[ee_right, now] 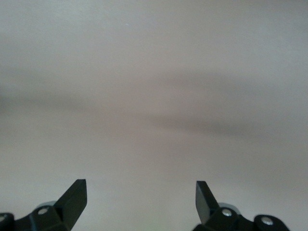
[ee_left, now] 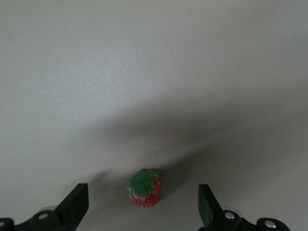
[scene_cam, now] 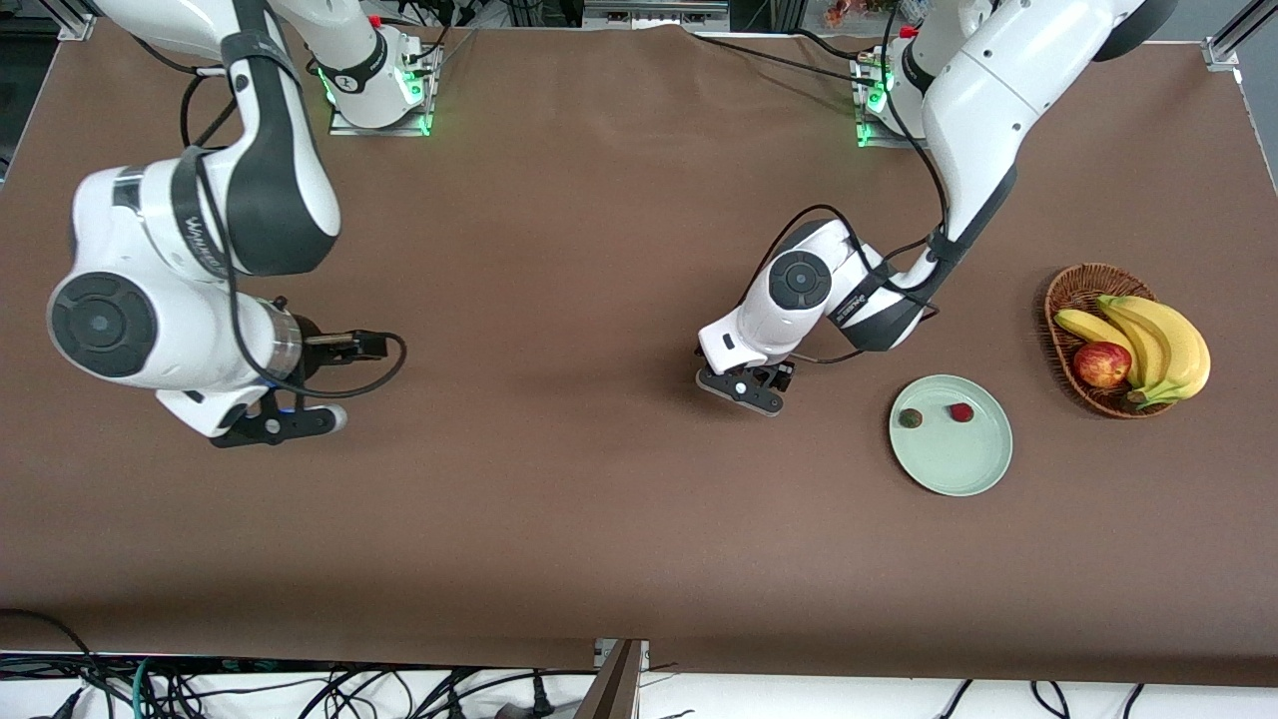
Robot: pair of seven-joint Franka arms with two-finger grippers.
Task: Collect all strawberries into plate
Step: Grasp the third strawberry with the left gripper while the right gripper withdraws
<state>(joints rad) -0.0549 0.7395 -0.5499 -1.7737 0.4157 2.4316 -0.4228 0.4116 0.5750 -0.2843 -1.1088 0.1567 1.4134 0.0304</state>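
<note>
So two of the strawberries were already sitting in the plate (scene_cam: 983,471), a red one (scene_cam: 960,411) and another (scene_cam: 910,417) showing mostly its green cap, both in the part of the plate farther from the front camera. The third strawberry (ee_left: 144,188) was on the bare desk (scene_cam: 559,519), right between the spread fingers of the left gripper (scene_cam: 742,387), which hung low over the desk beside the plate, toward the right arm's end. Jaws wide apart, nothing held.

Looked to me like the pickup of the last berry. Next move would be to drop straight down, pinch gently since the berry is tiny, then carry it over the rim.

The right gripper (scene_cam: 290,419) was moving over its own end of the desk, fingers apart, empty.
</note>
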